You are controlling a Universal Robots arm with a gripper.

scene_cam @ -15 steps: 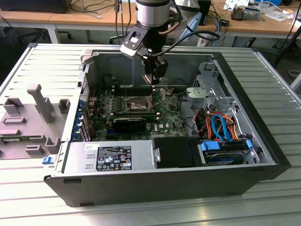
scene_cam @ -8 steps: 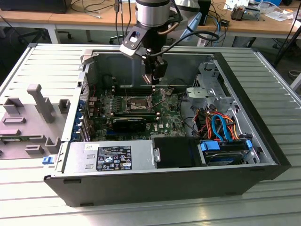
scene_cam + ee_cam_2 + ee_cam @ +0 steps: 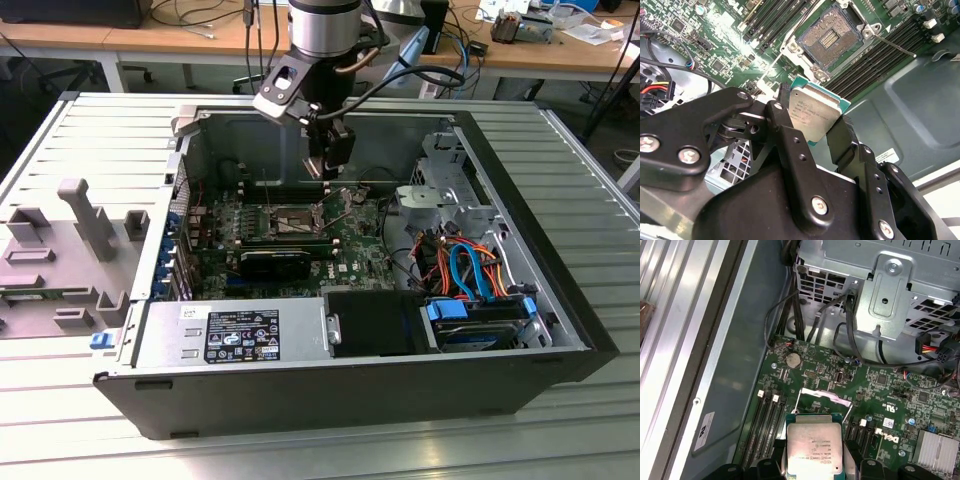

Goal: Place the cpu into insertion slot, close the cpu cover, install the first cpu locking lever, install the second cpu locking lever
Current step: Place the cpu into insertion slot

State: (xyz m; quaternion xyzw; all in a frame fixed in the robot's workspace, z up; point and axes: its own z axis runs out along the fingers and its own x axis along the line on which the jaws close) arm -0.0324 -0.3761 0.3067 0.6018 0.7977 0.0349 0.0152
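In both wrist views my gripper (image 3: 812, 120) is shut on the cpu (image 3: 815, 111), a flat square chip with a silver-grey top and a green edge (image 3: 812, 447). I hold it in the air above the green motherboard. The insertion slot (image 3: 832, 36) lies open and bare beyond the chip, its dark contact field showing inside a metal rim. A thin locking lever (image 3: 895, 46) sticks out beside it, released. The cpu cover (image 3: 824, 396) stands raised behind the chip. From the exterior view, the gripper (image 3: 326, 168) hangs inside the open computer case just behind the slot (image 3: 283, 222).
Long black memory slots (image 3: 880, 55) flank the socket. A metal drive cage (image 3: 445, 190) with loose cables (image 3: 465, 265) stands on the exterior view's right. A black card (image 3: 275, 262) and the power supply (image 3: 240, 335) lie nearer. The case wall (image 3: 735, 365) runs close by.
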